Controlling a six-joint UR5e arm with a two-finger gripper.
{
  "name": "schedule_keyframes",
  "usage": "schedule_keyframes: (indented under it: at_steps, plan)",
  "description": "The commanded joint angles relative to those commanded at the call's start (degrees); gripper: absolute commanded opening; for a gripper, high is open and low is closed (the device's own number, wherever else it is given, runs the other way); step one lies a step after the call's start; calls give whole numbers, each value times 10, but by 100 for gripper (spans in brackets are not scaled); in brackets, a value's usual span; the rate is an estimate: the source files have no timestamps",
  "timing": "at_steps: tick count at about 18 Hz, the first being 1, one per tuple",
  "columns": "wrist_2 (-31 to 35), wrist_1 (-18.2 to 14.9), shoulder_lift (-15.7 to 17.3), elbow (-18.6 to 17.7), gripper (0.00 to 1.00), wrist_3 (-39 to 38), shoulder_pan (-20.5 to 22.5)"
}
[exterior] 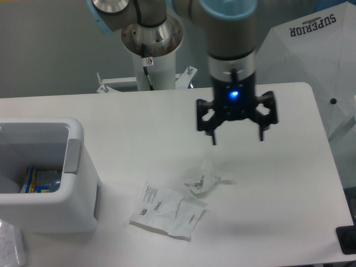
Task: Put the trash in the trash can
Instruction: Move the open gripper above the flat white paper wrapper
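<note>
Two pieces of trash lie on the white table. A flat crinkled white wrapper (167,211) with small black print rests near the front middle. Just right of it sits a smaller crumpled clear plastic scrap (203,179). My gripper (237,139) hangs above the table, up and to the right of the scrap, fingers spread wide open with nothing between them. The trash can (75,183), a white boxy bin with a grey strip on its right side, stands at the left edge; some blue and yellow packaging lies inside it.
The arm's white pedestal (151,55) rises behind the table's back edge. A white sheet printed SUPERIOR (311,44) hangs at the right. A dark object (347,240) pokes in at the table's front right corner.
</note>
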Motion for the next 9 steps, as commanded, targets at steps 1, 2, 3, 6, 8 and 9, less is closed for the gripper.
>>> schedule_keyframes:
  at_steps: [1, 2, 3, 6, 8, 9]
  plan:
    - [0, 3, -2, -1, 100, 0, 2]
    - [0, 4, -3, 0, 100, 1, 2]
    - [1, 1, -7, 2, 100, 0, 2]
    - [14, 3, -12, -4, 100, 0, 2]
    - [11, 2, -19, -10, 100, -1, 1]
    - [5, 6, -29, -12, 100, -2, 0]
